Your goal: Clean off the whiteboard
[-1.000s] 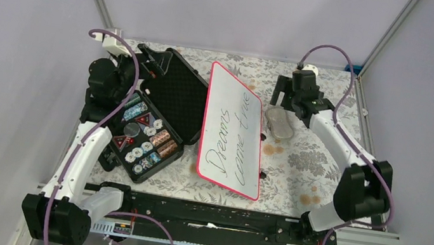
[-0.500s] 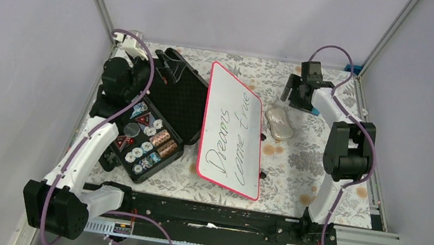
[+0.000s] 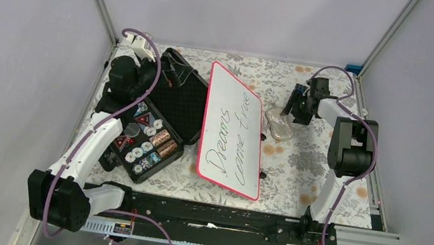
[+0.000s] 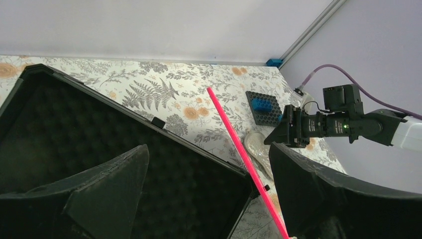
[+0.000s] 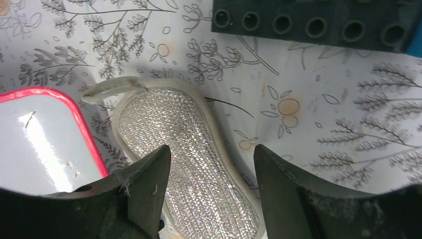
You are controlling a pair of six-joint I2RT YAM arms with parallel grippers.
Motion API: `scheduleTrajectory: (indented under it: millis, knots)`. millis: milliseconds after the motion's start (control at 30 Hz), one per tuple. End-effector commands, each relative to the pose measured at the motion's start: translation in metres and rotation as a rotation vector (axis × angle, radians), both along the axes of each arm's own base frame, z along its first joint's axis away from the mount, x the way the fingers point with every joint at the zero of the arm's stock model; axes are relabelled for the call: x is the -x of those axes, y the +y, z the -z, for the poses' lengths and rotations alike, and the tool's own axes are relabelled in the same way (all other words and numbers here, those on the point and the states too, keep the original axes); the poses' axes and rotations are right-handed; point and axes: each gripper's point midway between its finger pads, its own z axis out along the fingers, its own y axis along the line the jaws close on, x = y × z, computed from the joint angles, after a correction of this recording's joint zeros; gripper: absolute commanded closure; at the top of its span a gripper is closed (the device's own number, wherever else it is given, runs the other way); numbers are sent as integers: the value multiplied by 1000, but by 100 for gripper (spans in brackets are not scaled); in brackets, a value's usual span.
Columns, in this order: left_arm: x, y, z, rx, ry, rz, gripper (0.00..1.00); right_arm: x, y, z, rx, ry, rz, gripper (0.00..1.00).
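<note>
The whiteboard [image 3: 231, 130] lies mid-table with a red-pink rim and black handwriting; its corner shows in the right wrist view [image 5: 40, 139] and its edge as a pink line in the left wrist view [image 4: 244, 162]. A silvery glitter sponge pad [image 3: 279, 124] lies just right of the board, also seen in the right wrist view [image 5: 186, 164]. My right gripper [image 3: 296, 108] is open and empty, just above the pad's far end, jaws either side of it [image 5: 211, 154]. My left gripper [image 3: 167, 67] is open and empty over the black case lid [image 4: 209, 159].
An open black foam-lined case [image 3: 158, 114] with poker chips lies left of the board. A dark studded block [image 5: 308, 22] with a blue brick [image 4: 262, 104] sits at the back right. A blue clip [image 3: 353, 69] is at the back corner. Walls close in on three sides.
My right gripper came down over the pad's far end. My left gripper moved right along the case's back edge.
</note>
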Motion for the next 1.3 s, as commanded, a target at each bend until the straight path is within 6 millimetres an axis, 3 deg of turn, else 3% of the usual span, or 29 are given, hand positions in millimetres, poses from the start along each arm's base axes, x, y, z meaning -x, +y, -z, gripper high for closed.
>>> scheduleTrajectory:
  millis: [0, 333, 533, 667, 967, 1100, 1267]
  knots:
    - [1, -9, -32, 11, -84, 50, 1, -11, 11, -3, -72, -46, -41, 32]
    - [3, -16, -28, -9, -79, 60, 1, -6, 17, 10, -64, -40, -34, 36]
    - [5, -20, -28, -13, -75, 66, 1, -5, 7, 28, 141, 3, -33, 37]
    - [1, -24, -22, -15, -51, 81, 1, -2, -2, 36, 227, 25, -24, 47]
    - [-5, -24, -11, -22, -11, 71, 1, -6, -10, 26, 318, -10, -2, 84]
    - [-8, -26, -5, -16, 11, 76, 1, -6, -20, 11, 368, -54, 33, 99]
    - [-8, -27, -4, -1, 22, 81, 1, -10, -20, -21, 345, -154, 61, 100]
